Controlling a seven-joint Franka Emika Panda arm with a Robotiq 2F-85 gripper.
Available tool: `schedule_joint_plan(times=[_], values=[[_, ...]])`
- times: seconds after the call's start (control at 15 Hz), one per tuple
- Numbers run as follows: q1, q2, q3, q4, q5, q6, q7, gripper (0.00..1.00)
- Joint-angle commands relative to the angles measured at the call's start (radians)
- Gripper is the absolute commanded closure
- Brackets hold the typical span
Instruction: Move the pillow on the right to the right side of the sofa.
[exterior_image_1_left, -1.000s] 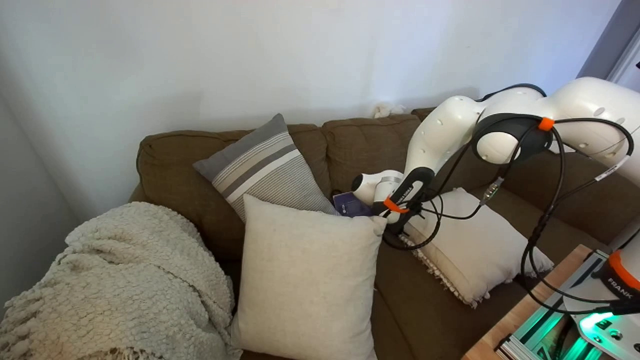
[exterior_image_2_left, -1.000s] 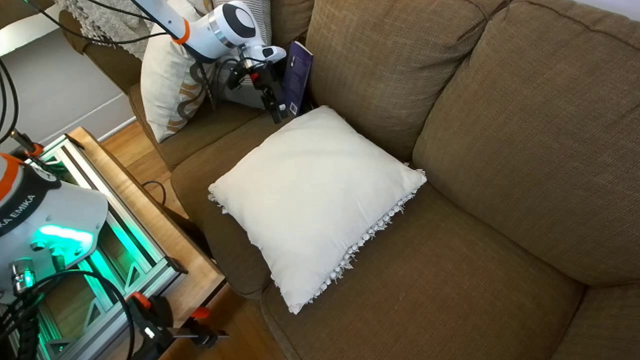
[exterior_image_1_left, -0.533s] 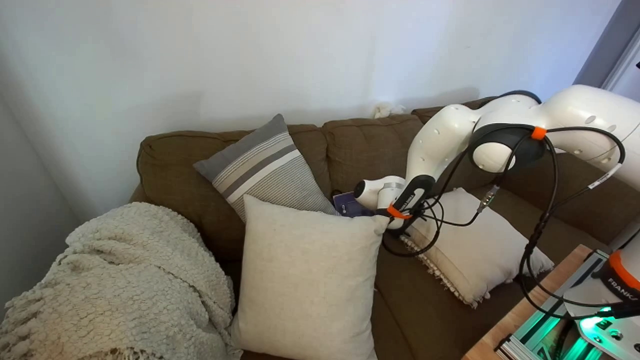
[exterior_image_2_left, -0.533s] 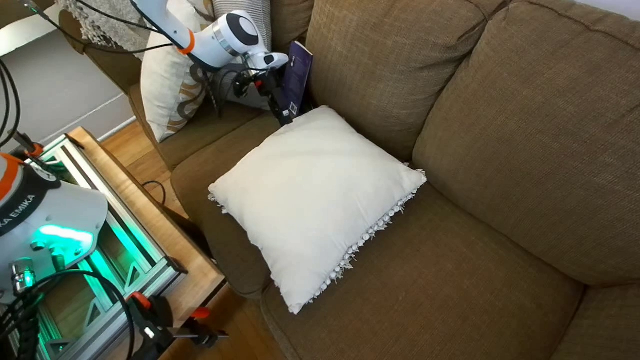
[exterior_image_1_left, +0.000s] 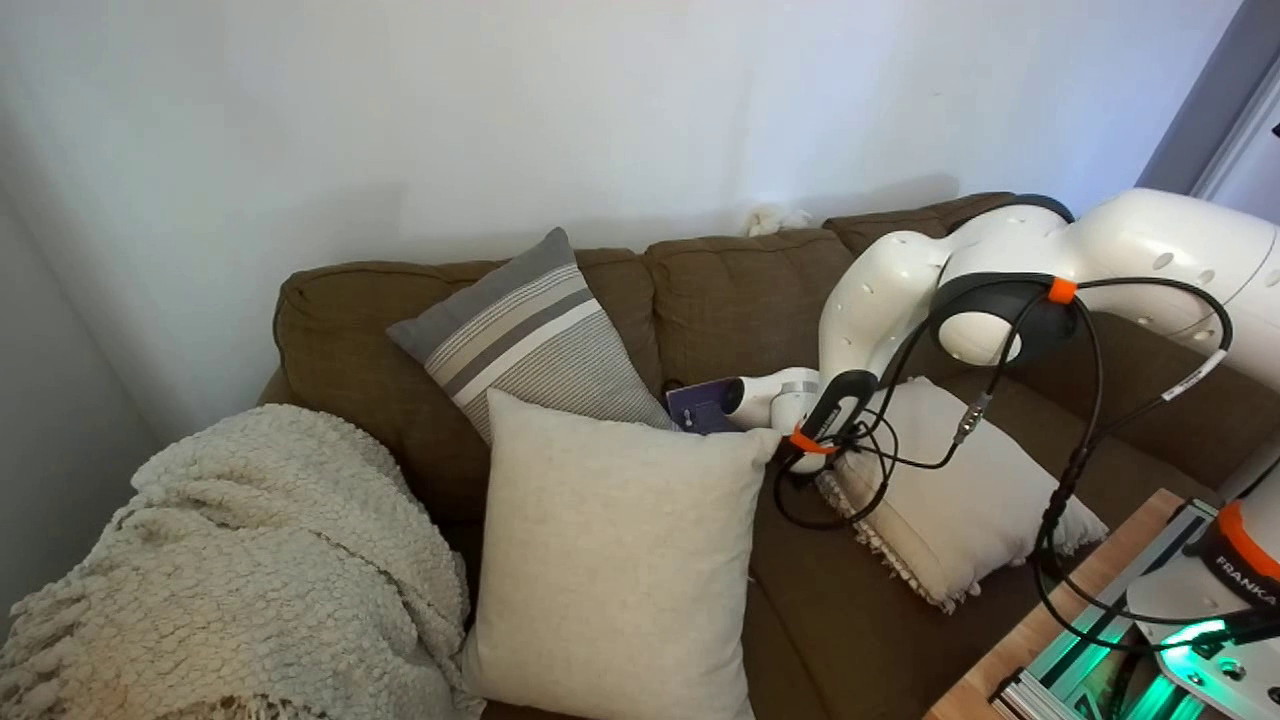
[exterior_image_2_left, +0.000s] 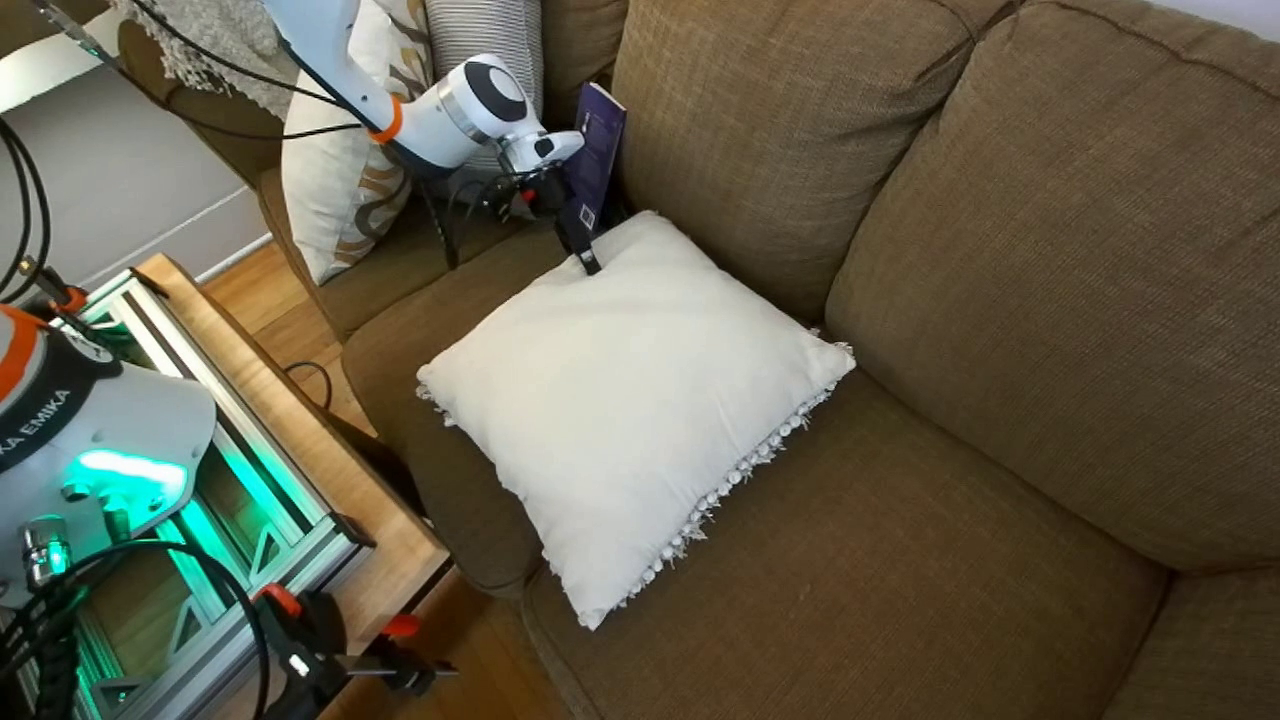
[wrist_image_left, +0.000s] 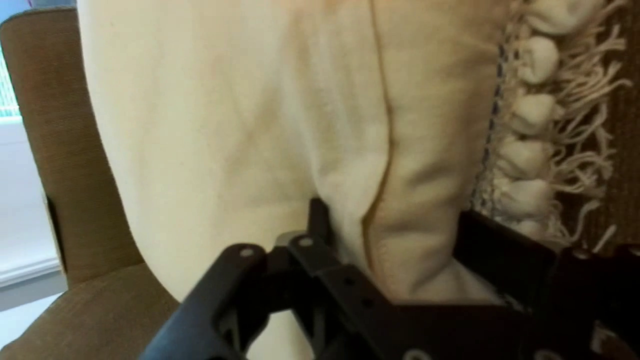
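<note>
The cream fringed pillow (exterior_image_2_left: 620, 410) lies flat on the brown sofa (exterior_image_2_left: 900, 540); it also shows partly behind the arm in an exterior view (exterior_image_1_left: 970, 490) and fills much of the wrist view (wrist_image_left: 225, 125). My gripper (exterior_image_2_left: 584, 264) is at the pillow's edge near the purple book. One finger rests on top and dents the cloth; the other is hidden in that view. In the wrist view, my gripper's fingers (wrist_image_left: 392, 220) are spread, with the pillow's seamed, fringed edge between them, touching both and wrinkled deep between the jaws.
A larger plain cream pillow (exterior_image_1_left: 620, 560) leans near a grey striped pillow (exterior_image_1_left: 540, 330). A purple book (exterior_image_2_left: 597, 160) stands against the back cushion beside the gripper. A fluffy blanket (exterior_image_1_left: 280, 560) covers one sofa arm. The robot's wooden stand (exterior_image_2_left: 300, 410) borders the sofa front.
The arm has lowered, bringing the gripper from beside the pillow's edge onto it. The pillow's edge is now dented, and its far corner has shifted very slightly.
</note>
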Motion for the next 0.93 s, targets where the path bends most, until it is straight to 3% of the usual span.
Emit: schedule_joint_plan(times=[0.0,0.33,0.87], values=[[0.028,-0.035,-0.025,-0.061,-0.038,0.015,0.085,0.65],[0.050,-0.105,-0.016,-0.125,-0.047,0.022,0.153,0.99],[0.051,-0.261,-0.039,-0.358,-0.097,0.200,0.330,0.98]])
